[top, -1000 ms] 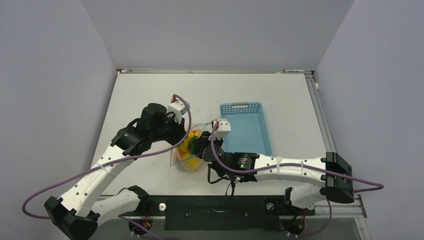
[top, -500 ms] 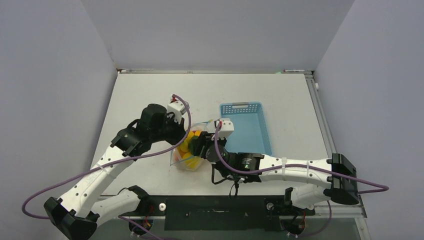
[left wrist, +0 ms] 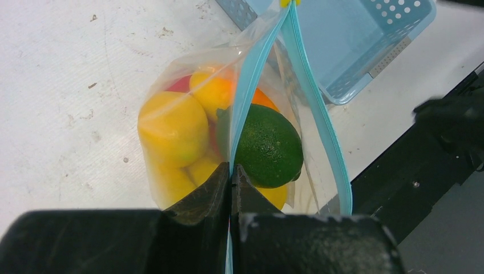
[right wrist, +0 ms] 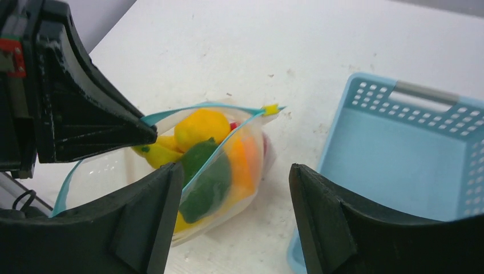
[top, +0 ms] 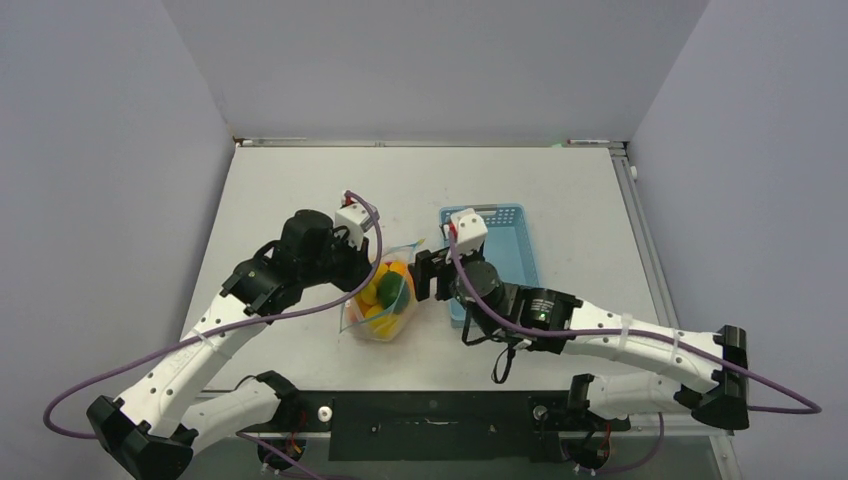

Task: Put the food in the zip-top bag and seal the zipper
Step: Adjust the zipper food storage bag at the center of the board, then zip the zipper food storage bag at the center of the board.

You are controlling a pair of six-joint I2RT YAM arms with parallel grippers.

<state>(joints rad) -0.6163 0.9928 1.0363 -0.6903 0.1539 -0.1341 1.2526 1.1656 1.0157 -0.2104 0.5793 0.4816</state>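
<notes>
Filling looks done: the food [top: 385,295] sits in the zip-top bag [top: 362,322] near the table's [top: 300,190] middle beside the basket [top: 483,211], left gripper [left wrist: 231,174] clamped on the gaping zipper [left wrist: 249,83], right gripper [right wrist: 235,174] wide and empty, so pinching the strip closed should come next.

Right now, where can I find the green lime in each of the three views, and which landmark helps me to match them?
Top external: the lime lies left of centre, inside the clear bag.
Left wrist: the lime is at centre, just right of the zipper.
Right wrist: the lime is low, left of centre, behind the zipper.
Shared landmark: the blue basket, beside the bag.
</notes>
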